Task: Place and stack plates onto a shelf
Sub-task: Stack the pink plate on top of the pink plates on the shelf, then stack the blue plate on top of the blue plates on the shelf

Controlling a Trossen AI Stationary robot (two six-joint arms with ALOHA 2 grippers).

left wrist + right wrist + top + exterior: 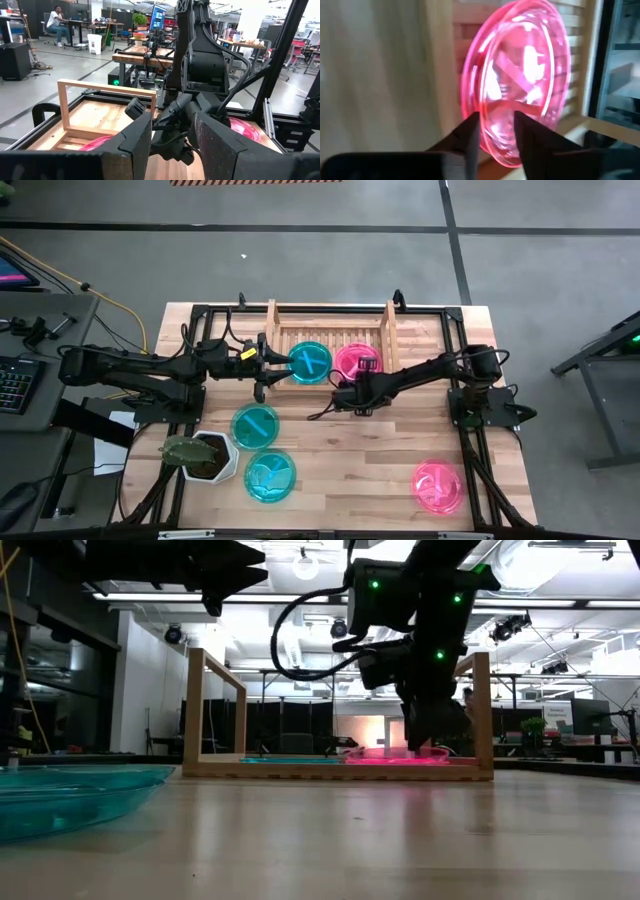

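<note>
The wooden shelf (330, 330) stands at the table's far middle. On its slats a teal plate (310, 362) and a stack of two pink plates (357, 361) lie side by side. My right gripper (497, 130) slants down at the upper pink plate (520, 75) from the near side, open, with the plate's near rim between its fingers. My left gripper (172, 140) is open and holds nothing. It hovers level, well above the table, beside the shelf's left end (215, 585). Two more teal plates (255, 423) (270, 475) and a pink plate (438, 485) rest on the tabletop. My right gripper's fingers (470, 132) stand apart on either side of the upper pink plate's near rim (495, 145), coming from the near side and slanting down. Whether either finger touches the rim, I cannot tell. The plate lies a little tilted on the other pink plate.
A white pot with a plant (205, 455) stands at the near left, next to the two teal plates. The shelf's upright end frames (215, 705) (482, 710) rise on both sides of the plates. A black metal frame (200, 310) borders the table.
</note>
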